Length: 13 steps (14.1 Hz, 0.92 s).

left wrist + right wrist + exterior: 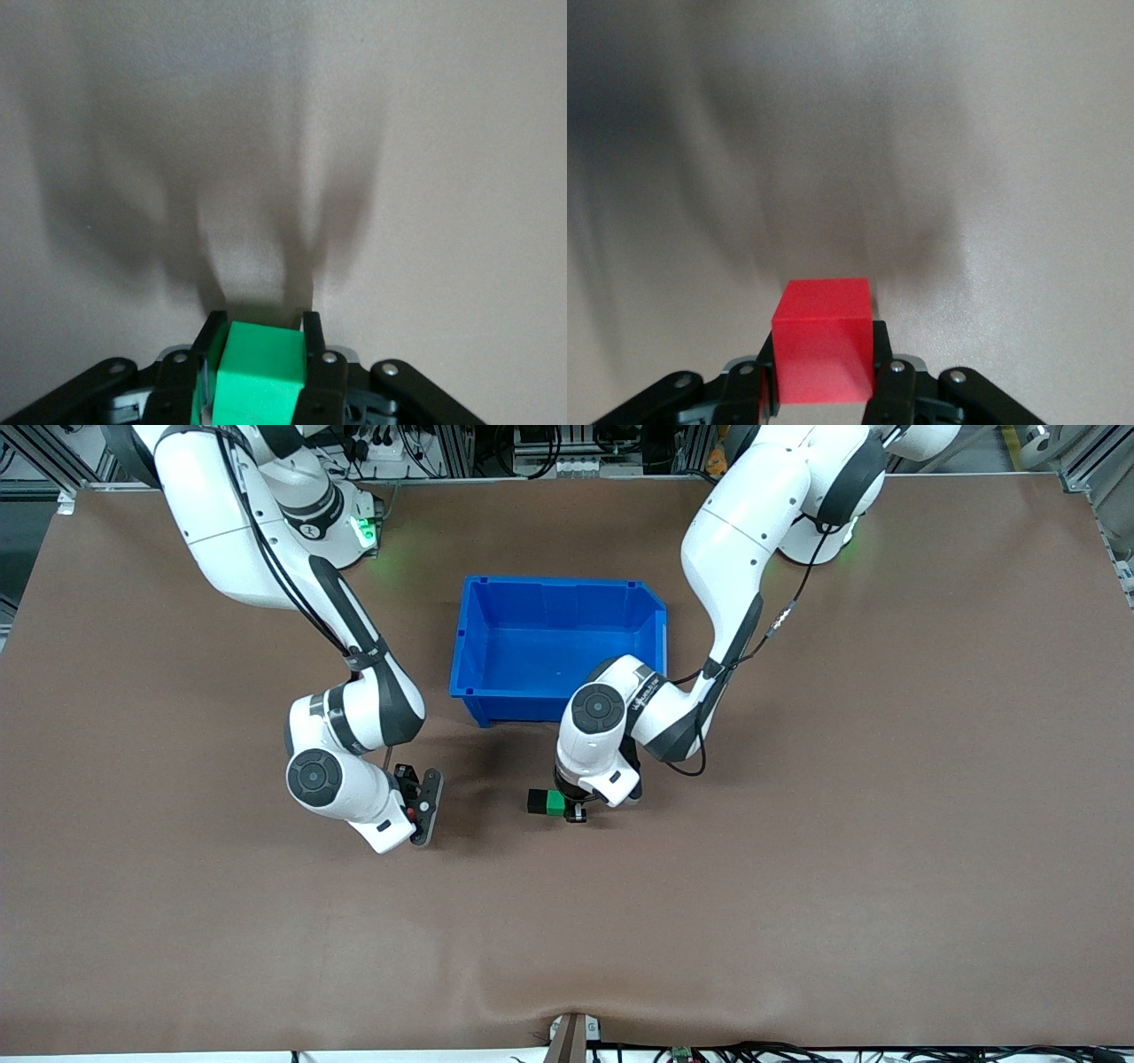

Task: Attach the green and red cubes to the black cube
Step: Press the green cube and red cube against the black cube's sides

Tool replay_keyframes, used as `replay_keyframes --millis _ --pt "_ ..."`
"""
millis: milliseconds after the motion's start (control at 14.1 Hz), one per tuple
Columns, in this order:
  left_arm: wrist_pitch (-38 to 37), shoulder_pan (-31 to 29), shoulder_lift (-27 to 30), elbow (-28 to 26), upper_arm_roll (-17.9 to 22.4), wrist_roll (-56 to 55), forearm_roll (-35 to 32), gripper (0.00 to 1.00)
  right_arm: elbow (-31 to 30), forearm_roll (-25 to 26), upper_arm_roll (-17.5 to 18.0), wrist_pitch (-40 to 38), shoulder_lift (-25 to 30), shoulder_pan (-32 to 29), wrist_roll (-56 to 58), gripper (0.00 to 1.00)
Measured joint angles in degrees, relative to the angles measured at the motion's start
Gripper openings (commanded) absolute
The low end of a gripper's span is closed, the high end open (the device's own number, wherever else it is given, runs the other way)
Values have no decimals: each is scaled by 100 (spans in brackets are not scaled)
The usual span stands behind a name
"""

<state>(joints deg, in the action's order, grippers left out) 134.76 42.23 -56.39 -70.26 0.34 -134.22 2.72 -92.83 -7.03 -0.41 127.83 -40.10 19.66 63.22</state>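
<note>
green cube [257, 372], black cube [537, 802] touching it, is sitting clamped in the left gripper [259, 347]; right gripper [824, 354] is pinching the red cube [822, 341].

Blue bin [556, 646] on the table [797, 886], between the two arm bases, farther from the front camera than both grippers. Left gripper [567, 808] over the table just nearer than the bin, its fingers [312, 341] closed on the green cube [555, 803]; the black cube [537, 802] touches that cube on its right-arm side. Right gripper [415, 802] toward the right arm's end, well apart, clamping the red cube [822, 341].
</note>
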Motion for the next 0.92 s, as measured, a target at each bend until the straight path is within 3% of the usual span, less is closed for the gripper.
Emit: replay_keyframes --millis 354,425,496,637,920 --pt "-327 -26 0 85 3 0 1 0 173 14 38 14 -19 377 -601 0" --pt "-343 -28 1 89 3 0 4 15 246 18 38 16 -45 456 -652 0" --pt "-346 -29 0 89 4 0 10 40 311 18 38 19 -73 520 -661 0" --pt "-352 -28 0 89 4 0 13 100 373 18 39 34 -134 637 -673 0" --pt "-384 -34 19 143 17 0 13 100 433 18 39 91 -263 774 -686 0"
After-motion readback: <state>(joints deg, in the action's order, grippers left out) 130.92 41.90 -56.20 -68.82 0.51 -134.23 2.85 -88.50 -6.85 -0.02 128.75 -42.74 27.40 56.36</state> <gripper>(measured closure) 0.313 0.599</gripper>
